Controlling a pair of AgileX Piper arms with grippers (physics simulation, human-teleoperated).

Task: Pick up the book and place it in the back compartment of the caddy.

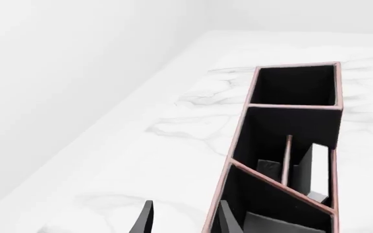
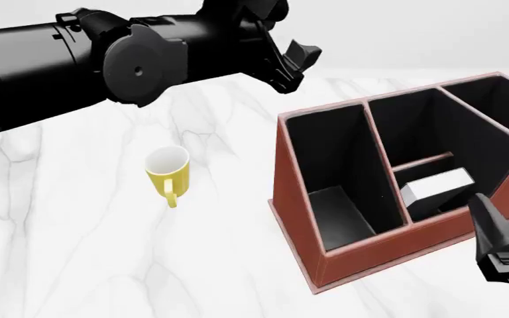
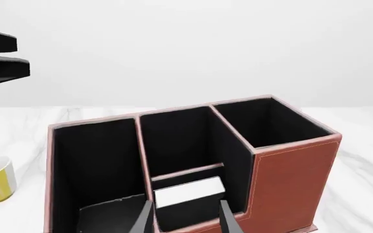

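The book (image 2: 437, 183) rests inside the caddy (image 2: 360, 248), a reddish-brown box with a black lining. Its white page edges face up in the small front compartment (image 2: 482, 177), just behind the low wall and in front of the short divider (image 2: 424, 161). The right wrist view shows the book (image 3: 190, 191) just past my right gripper (image 3: 186, 221), whose fingers are apart and empty. In the front view the right gripper (image 2: 506, 205) is outside the caddy's near right wall. My left gripper (image 2: 301, 66) hangs open high above the caddy's far left corner, holding nothing.
A yellow mug (image 2: 168, 171) stands upright on the white marble table (image 2: 77, 232), left of the caddy. The long narrow cell (image 2: 334, 172) and the far right cell (image 2: 493, 106) hold nothing. The left arm's thick black body (image 2: 77, 59) spans the upper left.
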